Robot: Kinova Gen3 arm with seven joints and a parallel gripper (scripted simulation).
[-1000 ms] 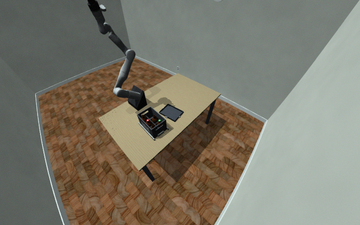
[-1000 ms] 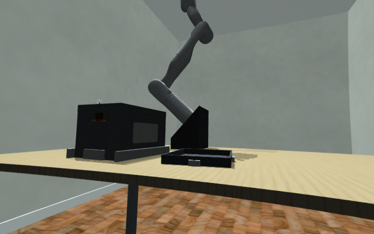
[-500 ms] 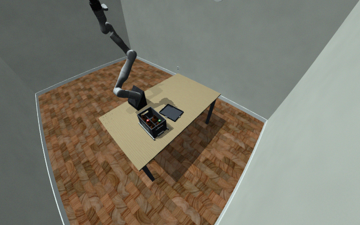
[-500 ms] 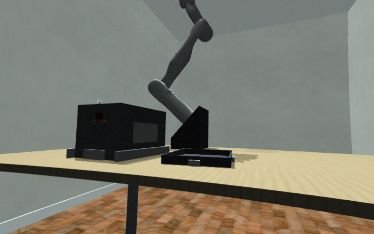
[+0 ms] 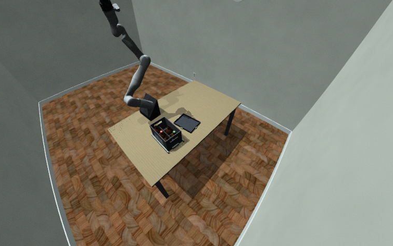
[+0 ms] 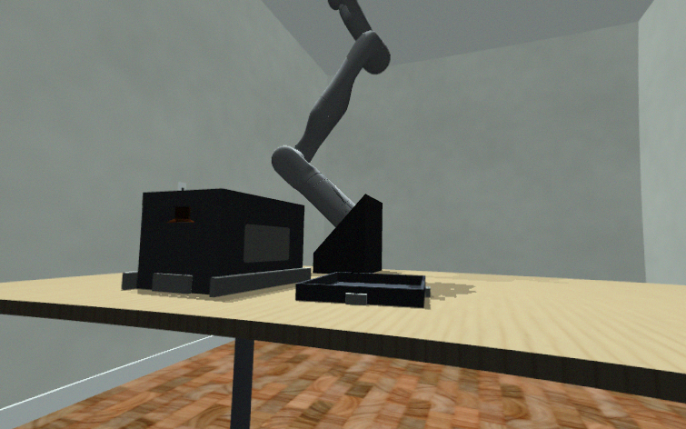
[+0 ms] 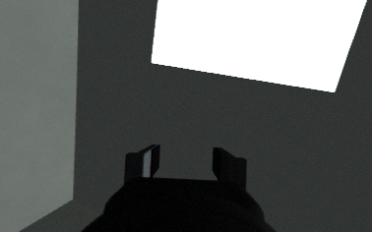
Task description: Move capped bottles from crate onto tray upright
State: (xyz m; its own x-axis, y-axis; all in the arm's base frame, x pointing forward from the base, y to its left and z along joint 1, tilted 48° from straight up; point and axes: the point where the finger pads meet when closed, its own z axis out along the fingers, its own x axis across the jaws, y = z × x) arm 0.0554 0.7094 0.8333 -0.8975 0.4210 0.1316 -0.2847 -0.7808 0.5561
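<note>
A dark crate [image 5: 166, 133] stands on the table and holds several brown bottles. One bottle has a red cap [image 5: 161, 131] and one has a green cap [image 5: 174, 132]; the other bottles show no cap. The crate also shows in the exterior view [image 6: 221, 239], where its walls hide the bottles. An empty black tray [image 5: 187, 123] [image 6: 361, 288] lies right of the crate, also seen low on the table. My arm reaches high above the table towards the ceiling. My gripper [image 7: 186, 157] is open and empty, pointing at the ceiling light, far from the crate.
The arm's dark wedge-shaped base [image 5: 150, 110] stands on the table behind the crate. The table [image 5: 179, 127] stands in a room with grey walls and a wood floor.
</note>
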